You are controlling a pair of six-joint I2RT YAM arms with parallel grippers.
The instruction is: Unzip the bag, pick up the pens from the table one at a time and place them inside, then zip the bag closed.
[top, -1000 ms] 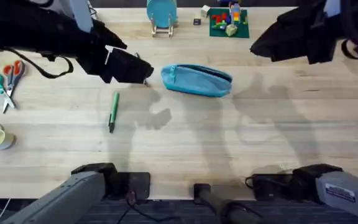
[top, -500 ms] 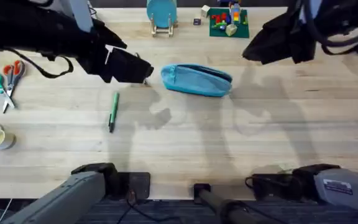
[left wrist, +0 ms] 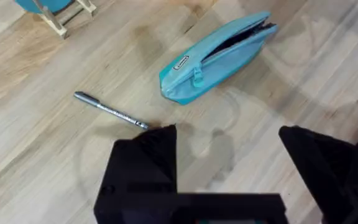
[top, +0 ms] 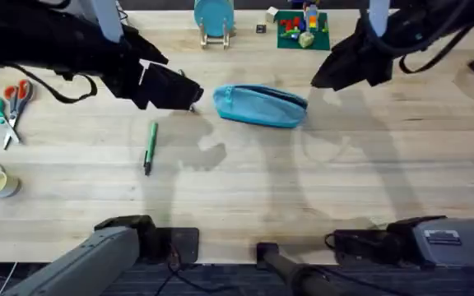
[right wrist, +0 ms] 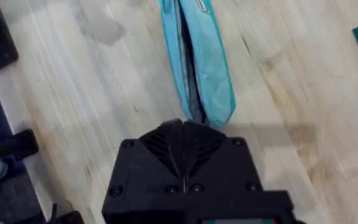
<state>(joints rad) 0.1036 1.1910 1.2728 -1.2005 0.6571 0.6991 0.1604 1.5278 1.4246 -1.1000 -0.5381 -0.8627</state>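
While the left tool [left wrist: 229, 140] gapes above the silver pen [left wrist: 110, 111], the clenched right tool [right wrist: 182, 142] crowds the bag's [top: 260, 105] end.

bag [left wrist: 213, 59]: soft light blue cloth, matt
silver pen [left wrist: 110, 111]: metallic, slight sheen
green pen [top: 149, 146]: smooth plastic
desk [top: 245, 181]: light wood planks, smooth
fingers [left wrist: 145, 165]: matt black plastic
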